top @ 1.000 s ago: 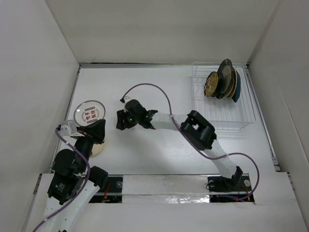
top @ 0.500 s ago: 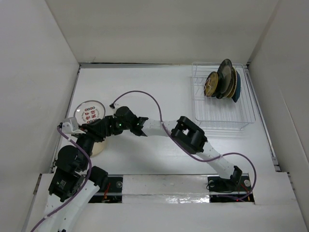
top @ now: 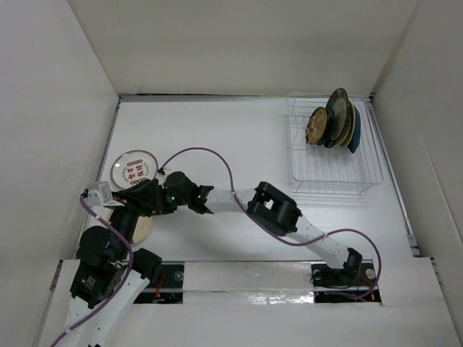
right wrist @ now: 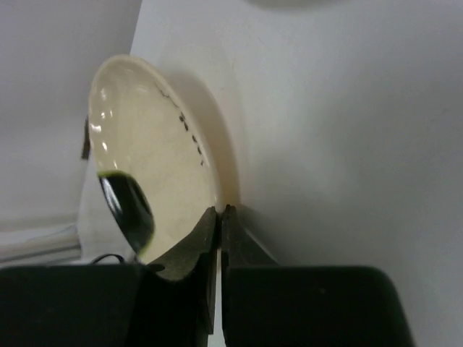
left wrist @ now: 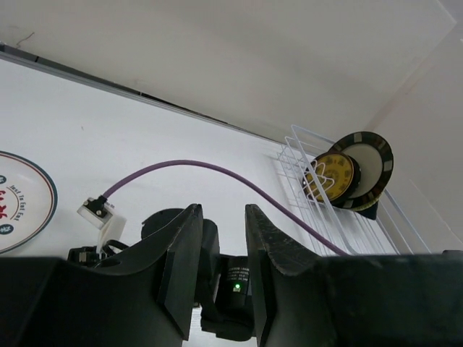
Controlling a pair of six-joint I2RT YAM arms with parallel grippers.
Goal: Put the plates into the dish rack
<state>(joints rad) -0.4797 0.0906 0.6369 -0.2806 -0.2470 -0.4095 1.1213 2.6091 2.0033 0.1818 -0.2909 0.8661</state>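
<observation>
While the left hand (left wrist: 223,224) gapes empty, the right hand (right wrist: 218,214) pinches the rim of the cream plate (right wrist: 155,163); glossy, tilted.

Bright light, soft shadows; rt wrist view blurry, glare on cream plate (right wrist: 159,166).

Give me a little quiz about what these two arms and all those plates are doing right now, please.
1. True or false: the dish rack stands empty.
2. What does the right hand pinch? A) a cup B) the rim of the cream plate C) nothing
3. Name the plate on the table that no hand holds.

Key
1. False: several plates stand at one end of it.
2. B
3. The white plate with red marks.
</observation>
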